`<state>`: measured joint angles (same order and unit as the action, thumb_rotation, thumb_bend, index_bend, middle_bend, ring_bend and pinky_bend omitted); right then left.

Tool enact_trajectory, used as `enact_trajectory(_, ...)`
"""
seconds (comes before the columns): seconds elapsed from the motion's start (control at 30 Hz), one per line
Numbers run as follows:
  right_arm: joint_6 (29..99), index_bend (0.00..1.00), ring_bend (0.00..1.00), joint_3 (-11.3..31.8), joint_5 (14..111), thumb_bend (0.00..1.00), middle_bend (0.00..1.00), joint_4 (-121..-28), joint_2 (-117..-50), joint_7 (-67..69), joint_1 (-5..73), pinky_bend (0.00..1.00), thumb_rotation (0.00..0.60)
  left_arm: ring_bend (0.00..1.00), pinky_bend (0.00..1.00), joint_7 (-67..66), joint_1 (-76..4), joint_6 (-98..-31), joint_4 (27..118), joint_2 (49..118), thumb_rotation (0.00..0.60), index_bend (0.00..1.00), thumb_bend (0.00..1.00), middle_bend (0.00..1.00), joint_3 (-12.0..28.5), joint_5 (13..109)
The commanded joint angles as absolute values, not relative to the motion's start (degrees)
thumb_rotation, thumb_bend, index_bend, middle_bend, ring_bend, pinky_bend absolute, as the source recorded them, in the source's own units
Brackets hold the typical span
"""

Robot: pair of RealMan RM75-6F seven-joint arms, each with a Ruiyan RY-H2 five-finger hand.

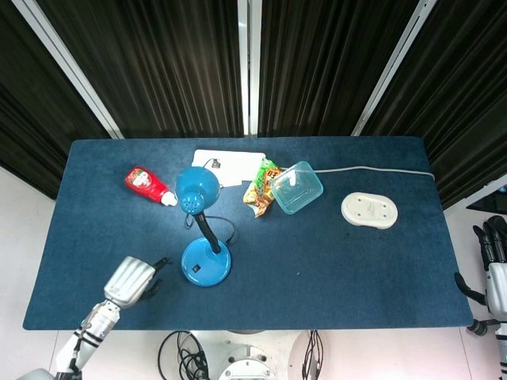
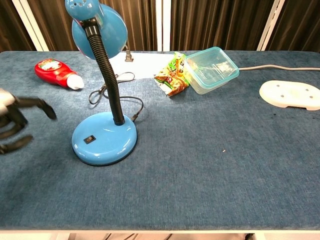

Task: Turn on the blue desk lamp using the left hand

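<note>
Both hands empty, at opposite frame edges.
The left hand (image 1: 131, 278) hovers at lower left, fingers (image 2: 35, 104) loosely spread, holding nothing; the right hand (image 1: 496, 273) hangs at the right edge, fingers extended upward.
</note>
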<state>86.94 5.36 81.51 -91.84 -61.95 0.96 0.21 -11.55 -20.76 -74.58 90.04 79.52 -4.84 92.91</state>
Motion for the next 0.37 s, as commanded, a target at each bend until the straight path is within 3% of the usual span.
enact_trajectory(0.03, 87.2, 0.00, 0.00, 5.4, 81.6, 0.21, 0.00, -92.1, -61.8, 1.1, 0.1, 0.00, 0.600, 0.78, 0.82, -4.9, -14.9, -87.6, 87.1, 77.0, 0.600, 0.27, 0.39, 0.76, -1.9, 94.6)
enact_trajectory(0.07, 87.3, 0.00, 0.00, 5.4, 81.6, 0.21, 0.00, -92.2, -61.7, 1.1, 0.0, 0.00, 0.600, 0.72, 0.78, -3.8, -14.0, -89.4, 86.5, 76.9, 0.600, 0.26, 0.35, 0.71, -1.4, 94.3)
enact_trajectory(0.13, 87.5, 0.00, 0.00, 5.4, 81.7, 0.21, 0.00, -92.3, -61.7, 1.0, 0.0, 0.00, 0.600, 0.49, 0.63, -2.2, -12.2, -92.1, 85.3, 76.6, 0.600, 0.21, 0.24, 0.52, -0.4, 92.7)
enact_trajectory(0.2, 87.6, 0.00, 0.00, 5.5, 81.7, 0.21, 0.00, -92.3, -61.7, 0.9, -0.1, 0.00, 0.600, 0.17, 0.37, -2.4, -11.1, -92.5, 85.4, 75.8, 0.600, 0.12, 0.10, 0.23, 0.1, 90.8)
enact_trajectory(0.23, 87.6, 0.00, 0.00, 5.5, 81.8, 0.21, 0.00, -92.3, -61.7, 0.8, -0.1, 0.00, 0.600, 0.06, 0.25, -2.4, -10.6, -92.6, 85.7, 75.1, 0.600, 0.09, 0.05, 0.14, 0.4, 89.9)
enact_trajectory(0.3, 87.6, 0.00, 0.00, 5.4, 81.8, 0.21, 0.00, -92.4, -61.7, 0.5, 0.0, 0.00, 0.600, 0.00, 0.13, -2.1, -10.0, -92.2, 86.1, 74.2, 0.600, 0.07, 0.02, 0.07, 0.5, 88.8)
enact_trajectory(0.37, 87.7, 0.00, 0.00, 5.6, 81.8, 0.21, 0.00, -92.5, -61.7, 0.2, 0.1, 0.00, 0.600, 0.00, 0.05, -1.9, -9.7, -90.9, 86.5, 72.8, 0.600, 0.06, 0.01, 0.05, 0.2, 88.0)
